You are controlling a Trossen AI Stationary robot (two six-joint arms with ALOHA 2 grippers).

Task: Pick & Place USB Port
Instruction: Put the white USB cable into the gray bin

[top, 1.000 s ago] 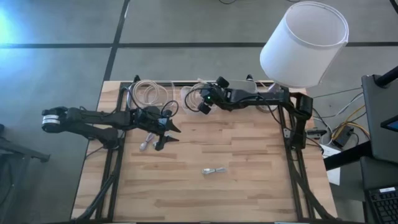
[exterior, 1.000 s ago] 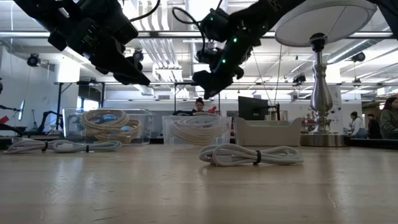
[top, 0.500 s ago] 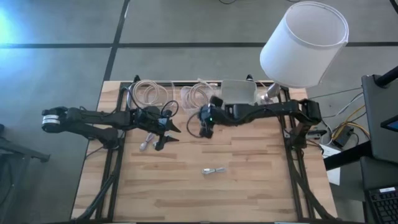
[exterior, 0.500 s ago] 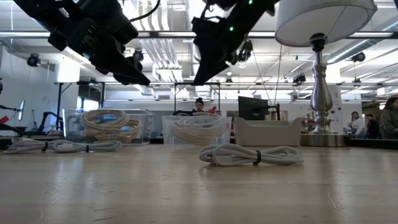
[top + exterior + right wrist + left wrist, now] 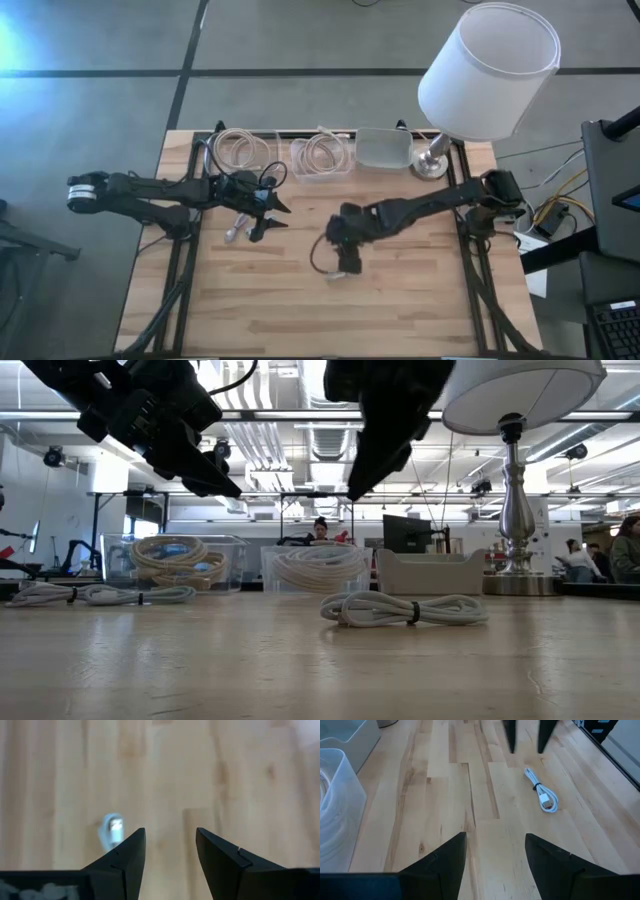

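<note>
A white USB cable, coiled and banded into a small bundle [image 5: 405, 609], lies flat on the wooden table. It also shows in the left wrist view [image 5: 542, 795]. Its plug end [image 5: 112, 831] is visible beside my right gripper's fingers. My right gripper [image 5: 170, 845] is open and hovers above the bundle, fingers pointing down [image 5: 343, 262], touching nothing. In the high view it covers most of the bundle. My left gripper [image 5: 495, 855] is open and waits above the table's left part [image 5: 270, 215]. A second white cable bundle [image 5: 237, 228] lies below it.
Along the far edge stand two clear bins of coiled cables [image 5: 240, 150] [image 5: 320, 155] and a grey tray [image 5: 383, 147]. A lamp with a white shade [image 5: 490, 70] stands at the far right corner. Bare wood [image 5: 300, 320] lies toward the near edge.
My right arm has swung from over the bins at the far edge toward the near edge and has come down over the cable bundle, its gripper turning to point down. The bundle has not moved.
</note>
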